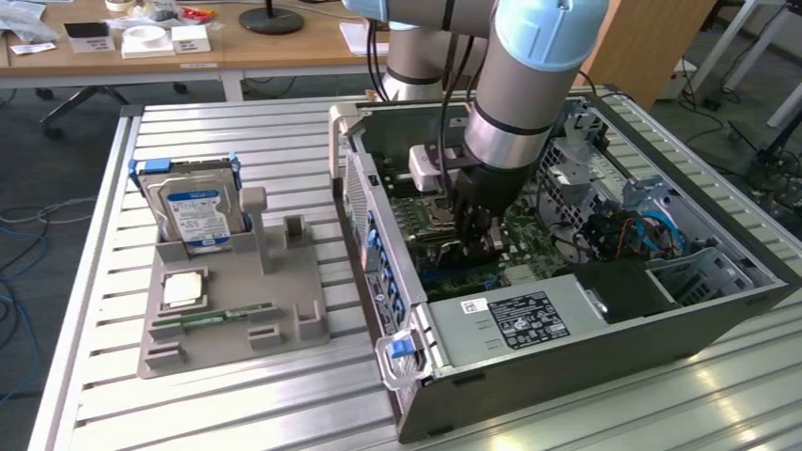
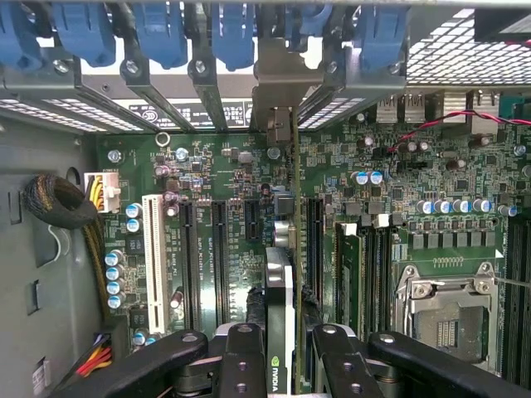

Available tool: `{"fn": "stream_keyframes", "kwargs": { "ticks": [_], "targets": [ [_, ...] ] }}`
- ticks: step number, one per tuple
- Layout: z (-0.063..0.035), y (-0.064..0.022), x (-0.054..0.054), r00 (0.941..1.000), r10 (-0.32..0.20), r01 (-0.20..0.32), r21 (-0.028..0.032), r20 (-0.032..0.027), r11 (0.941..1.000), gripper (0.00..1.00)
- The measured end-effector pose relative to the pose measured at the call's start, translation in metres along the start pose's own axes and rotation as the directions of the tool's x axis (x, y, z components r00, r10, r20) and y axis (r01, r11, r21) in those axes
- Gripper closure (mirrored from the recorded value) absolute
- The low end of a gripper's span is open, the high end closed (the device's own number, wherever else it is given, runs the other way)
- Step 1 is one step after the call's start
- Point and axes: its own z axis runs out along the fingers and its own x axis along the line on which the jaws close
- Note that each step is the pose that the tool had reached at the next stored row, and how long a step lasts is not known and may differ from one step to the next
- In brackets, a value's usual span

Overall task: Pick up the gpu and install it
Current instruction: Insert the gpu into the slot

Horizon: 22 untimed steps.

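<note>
gripper (image 2: 292, 352): 2 fingers clamped on the gpu's top edge.
gpu (image 2: 295, 249): edge-on inside the computer case (image 1: 602, 329), probably over a motherboard slot (image 2: 314, 240).
handling: light, stiff, fragile; hold by its edges.

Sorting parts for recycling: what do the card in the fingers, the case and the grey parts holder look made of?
The thin green-edged graphics card: likely fibreglass circuit board, with a dull metal bracket. The dark grey computer case: painted sheet metal, perforated in places. The grey parts holder: matte plastic, possibly printed.
</note>
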Motion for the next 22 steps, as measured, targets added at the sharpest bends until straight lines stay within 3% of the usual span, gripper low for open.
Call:
{"fn": "stream_keyframes", "kwargs": {
  "ticks": [22],
  "targets": [
    [0.0061,-0.0001,0.0005,1.0000,0.000,0.000,-0.0003,-0.0003,1.0000,0.73]
  ]
}}
